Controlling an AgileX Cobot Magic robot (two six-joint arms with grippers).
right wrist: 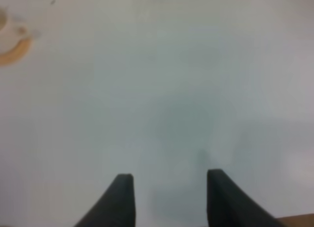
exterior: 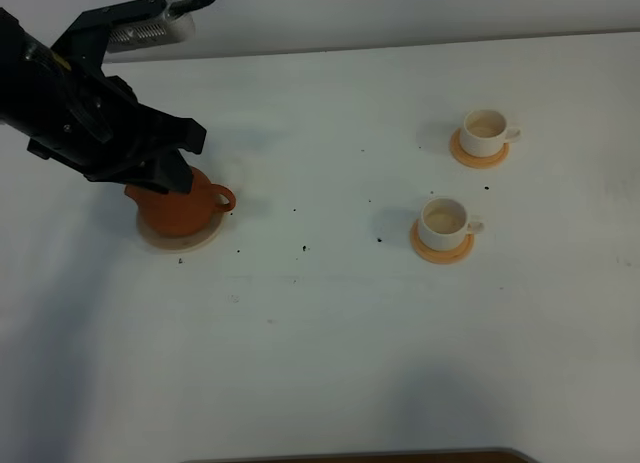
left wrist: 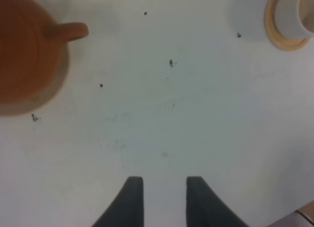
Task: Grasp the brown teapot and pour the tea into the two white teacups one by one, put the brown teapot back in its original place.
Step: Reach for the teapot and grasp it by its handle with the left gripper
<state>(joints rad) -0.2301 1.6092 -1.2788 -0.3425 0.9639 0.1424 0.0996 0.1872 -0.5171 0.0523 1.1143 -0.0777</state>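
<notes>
I'm hovering my left gripper [left wrist: 164, 180] near the brown teapot [exterior: 180, 211], jaws apart and empty, because the pot is sitting squarely on its saucer [exterior: 195, 243]. My right gripper [right wrist: 169, 178] is idling aside, jaws apart too.

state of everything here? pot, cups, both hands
brown teapot: upright on the beige saucer, not held
far teacup: upright on its coaster, looks filled, pale tan
near teacup: upright on its coaster, looks filled, pale tan
left hand: open, empty
right hand: open, empty

Black left arm [exterior: 90, 123] hides the top of the round reddish-brown clay teapot [exterior: 176, 215]; left wrist view crops its body.
</notes>
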